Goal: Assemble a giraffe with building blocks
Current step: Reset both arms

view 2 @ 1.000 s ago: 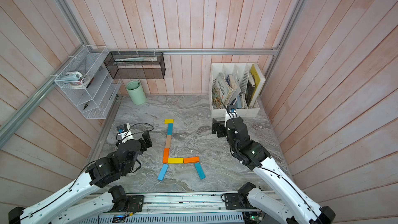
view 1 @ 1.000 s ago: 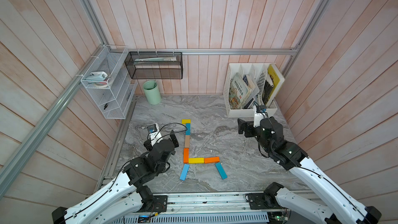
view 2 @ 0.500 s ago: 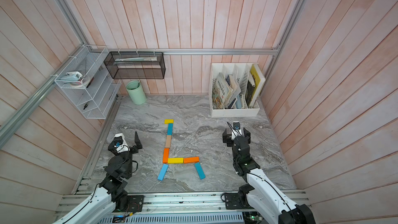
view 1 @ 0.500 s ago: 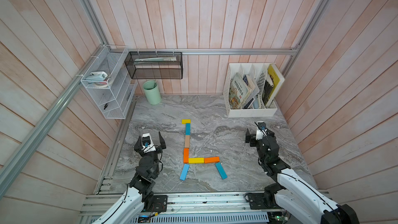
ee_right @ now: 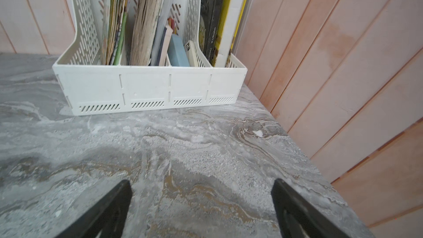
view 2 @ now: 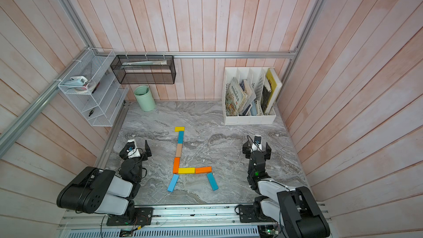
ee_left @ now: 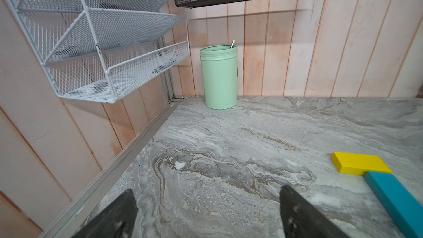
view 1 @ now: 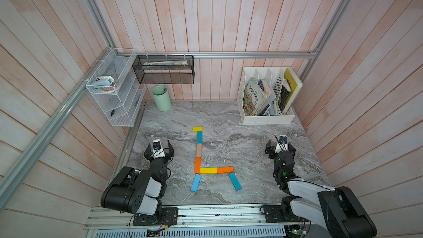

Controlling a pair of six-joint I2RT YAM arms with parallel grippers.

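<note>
Giraffe (view 1: 208,170): noted whole on marble tabletop (view 1: 251,156), with head, neck, body and both legs placed. Left gripper (view 1: 159,145) and right gripper (view 1: 279,145) seen jaws spread, empty, well clear. Judged finished.

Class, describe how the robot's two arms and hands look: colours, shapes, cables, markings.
The left arm and right arm match: bulky black joint housings, white shell links, black cables looped alongside. The left hand and right hand each have two flat black fingers and a white camera block with a blue spot. A green light glows on the right arm.
</note>
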